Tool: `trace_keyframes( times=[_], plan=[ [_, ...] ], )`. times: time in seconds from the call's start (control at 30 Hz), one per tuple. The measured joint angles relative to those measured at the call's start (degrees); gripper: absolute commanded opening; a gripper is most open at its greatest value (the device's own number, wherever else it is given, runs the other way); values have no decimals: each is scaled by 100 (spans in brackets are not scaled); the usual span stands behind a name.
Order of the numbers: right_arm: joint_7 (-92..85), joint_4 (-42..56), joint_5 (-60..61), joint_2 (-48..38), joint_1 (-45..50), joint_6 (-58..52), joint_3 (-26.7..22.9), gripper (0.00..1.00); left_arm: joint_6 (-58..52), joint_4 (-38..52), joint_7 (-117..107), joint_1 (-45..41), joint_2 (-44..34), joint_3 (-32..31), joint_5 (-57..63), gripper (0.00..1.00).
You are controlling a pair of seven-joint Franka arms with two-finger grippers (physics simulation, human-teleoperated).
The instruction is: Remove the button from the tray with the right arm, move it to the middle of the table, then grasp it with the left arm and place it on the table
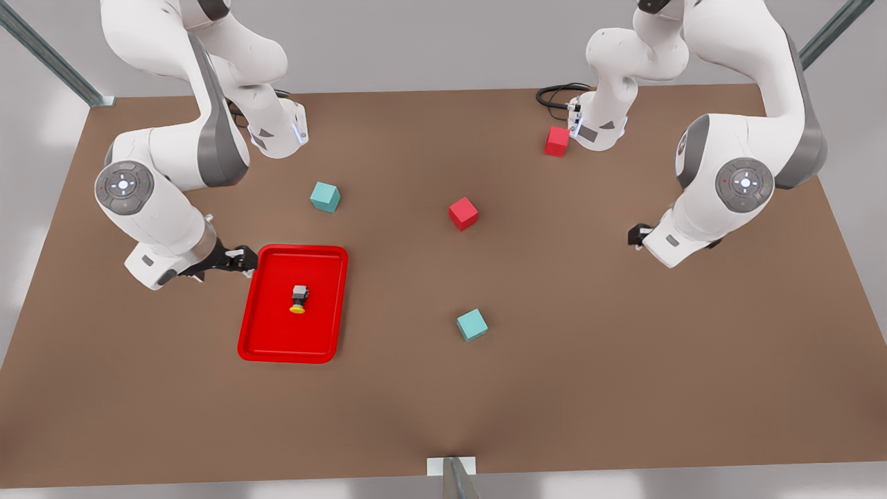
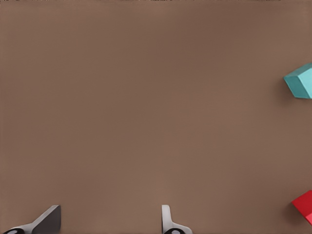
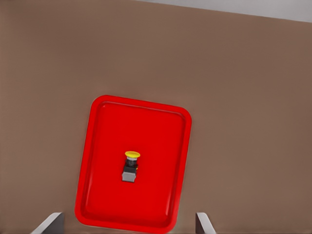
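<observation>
The flat matte brown bench runs past the frame edges. On it, the shallow red rectangular tray holds the small grey yellow-capped button lying on its side. The right gripper hovers at the tray's rim, fingers wide, empty, only tips showing. The left gripper hangs over bare bench, fingers wide, empty.

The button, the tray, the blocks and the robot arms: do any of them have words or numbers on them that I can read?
No words or numbers can be read anywhere.
The button: plain grey body and yellow cap, no writing.
The tray: plain red.
The blocks, such as the teal one: blank faces.
The arms: round joint discs carry small white marks and coloured dots, not letters; small dark marks by the bases are too tiny to read.
</observation>
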Motion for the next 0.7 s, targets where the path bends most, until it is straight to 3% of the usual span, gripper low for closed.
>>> trace_keyframes(
  times=[0.3, 0.43, 0.6, 0.7],
  plan=[
    [232, -15, 9, 969, 203, -139, 17, 100, 156, 7, -31, -1, 36, 0, 15, 100],
    [386, -1017, 19, 1016, 144, 332, 30, 100, 179, 7, -40, -5, 45, 0, 17, 100],
    [663, -3115, 12, 450, 114, 1762, 111, 100, 196, 7, -49, -5, 85, 0, 16, 100],
    [816, -3400, 7, 423, 60, 2513, 114, 100, 204, 7, -52, -5, 89, 0, 13, 100]
  ],
)
